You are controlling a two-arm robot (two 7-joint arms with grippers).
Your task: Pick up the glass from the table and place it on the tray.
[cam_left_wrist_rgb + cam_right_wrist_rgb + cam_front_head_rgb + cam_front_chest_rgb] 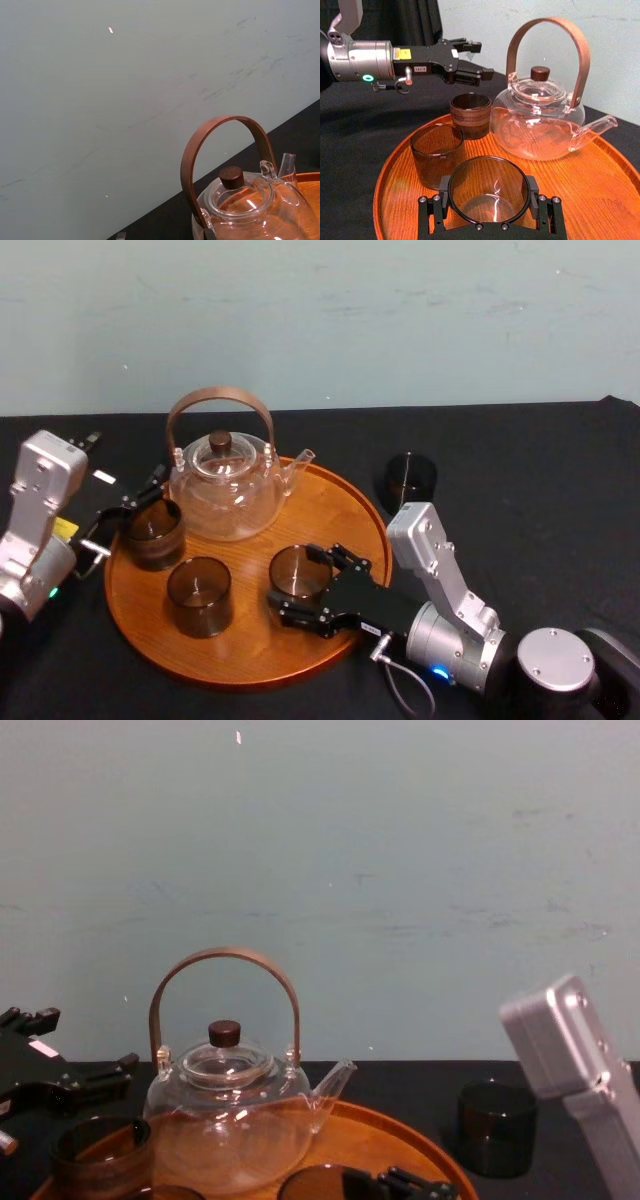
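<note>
Placement looks nearly done: the right gripper pinches the glass, seemingly still a little above the tray, low-centre in the head view; only lowering and release are left. The left gripper hangs spread at mid-left. Another glass sits on the desk, upper right.

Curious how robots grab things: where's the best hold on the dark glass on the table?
Probably its side wall, clamped across the middle, coming from the right. The glass stands upright on the table; the tray crowds its left. The right gripper, over the tray, is nearer than the left gripper.
</note>
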